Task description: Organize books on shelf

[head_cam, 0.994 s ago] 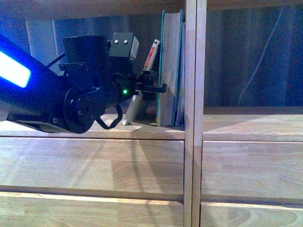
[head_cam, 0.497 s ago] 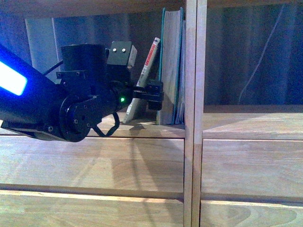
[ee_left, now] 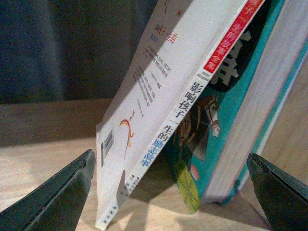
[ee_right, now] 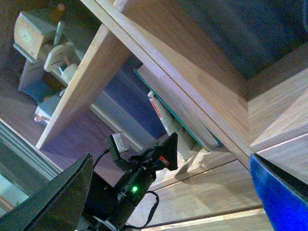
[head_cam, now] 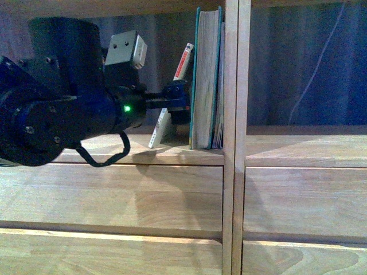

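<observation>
Three books stand in the left open compartment of the light wooden shelf [head_cam: 172, 157], at roughly 12 o'clock in the front view. Item one: tall teal book [head_cam: 205, 80], upright, with a shorter thin book between it and the central divider [head_cam: 236, 137], greyish page block facing outward. Item two: thin white paperback [head_cam: 182, 64], tilted, its top resting on the teal book's cover, its foot set out toward 9 o'clock on the compartment floor; red-and-white spine with printed lettering, barcode on the white cover in the left wrist view [ee_left: 144, 115]. In that view the teal book [ee_left: 250, 110] shows an illustrated cover and sits just behind the paperback.

Left gripper [head_cam: 175, 106]: reaches in from 9 o'clock at mid-height of the paperback; a green light glows on its wrist. Jaws spread wide in the left wrist view, one finger [ee_left: 57, 192] to each side of the paperback and the teal book, neither seen touching.

Right gripper [ee_right: 168, 192]: jaws apart, nothing between them, looking at the shelf [ee_right: 192, 77] from below and aside.

Drawer fronts [head_cam: 114, 197] lie below the compartment.
</observation>
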Robot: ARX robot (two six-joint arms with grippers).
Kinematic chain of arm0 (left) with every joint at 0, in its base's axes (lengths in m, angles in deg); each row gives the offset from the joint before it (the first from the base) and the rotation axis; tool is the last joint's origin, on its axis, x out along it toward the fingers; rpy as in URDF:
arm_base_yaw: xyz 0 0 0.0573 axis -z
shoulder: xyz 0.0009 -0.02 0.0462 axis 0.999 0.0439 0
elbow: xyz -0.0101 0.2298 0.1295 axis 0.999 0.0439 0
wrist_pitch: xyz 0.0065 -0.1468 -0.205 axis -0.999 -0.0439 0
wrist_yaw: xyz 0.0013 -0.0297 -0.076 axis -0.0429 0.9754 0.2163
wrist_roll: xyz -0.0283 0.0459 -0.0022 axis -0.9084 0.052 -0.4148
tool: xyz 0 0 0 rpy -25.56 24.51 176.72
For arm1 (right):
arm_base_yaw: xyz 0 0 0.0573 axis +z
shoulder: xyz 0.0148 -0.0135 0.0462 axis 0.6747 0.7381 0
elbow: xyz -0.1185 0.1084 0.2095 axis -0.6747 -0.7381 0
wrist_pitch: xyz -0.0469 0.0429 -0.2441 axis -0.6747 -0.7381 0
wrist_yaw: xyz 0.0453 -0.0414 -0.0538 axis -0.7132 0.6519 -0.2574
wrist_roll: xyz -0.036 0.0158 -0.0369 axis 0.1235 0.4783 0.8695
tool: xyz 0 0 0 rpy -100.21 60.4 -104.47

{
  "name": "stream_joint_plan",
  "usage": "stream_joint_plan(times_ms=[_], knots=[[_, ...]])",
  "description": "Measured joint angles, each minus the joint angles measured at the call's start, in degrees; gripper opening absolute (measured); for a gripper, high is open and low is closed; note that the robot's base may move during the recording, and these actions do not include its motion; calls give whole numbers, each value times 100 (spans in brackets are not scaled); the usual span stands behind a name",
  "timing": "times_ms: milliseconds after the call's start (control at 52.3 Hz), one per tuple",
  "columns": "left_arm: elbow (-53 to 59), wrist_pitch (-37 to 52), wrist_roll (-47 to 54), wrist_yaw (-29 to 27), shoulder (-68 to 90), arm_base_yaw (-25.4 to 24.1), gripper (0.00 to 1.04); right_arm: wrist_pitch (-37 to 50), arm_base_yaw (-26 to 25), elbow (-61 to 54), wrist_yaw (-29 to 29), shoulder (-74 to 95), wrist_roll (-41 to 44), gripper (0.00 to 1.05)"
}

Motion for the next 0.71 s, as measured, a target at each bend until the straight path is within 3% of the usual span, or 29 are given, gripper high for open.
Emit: stream_joint_plan(times_ms=[172,439,535,707], knots=[[581,-411,-238,-31,-732,-42,97,44,317,125,216,-17,57,98],[1620,-1080,-815,387,-2153,-120,97,26,728,251,496,-153,332,98],[1980,-1342,-872,586,-2889,-129,97,-94,586,251,459,-258,422,98],[2479,-1858,-835,879,-4321,-337,97,-284,-203,144,17,-501,505,98]])
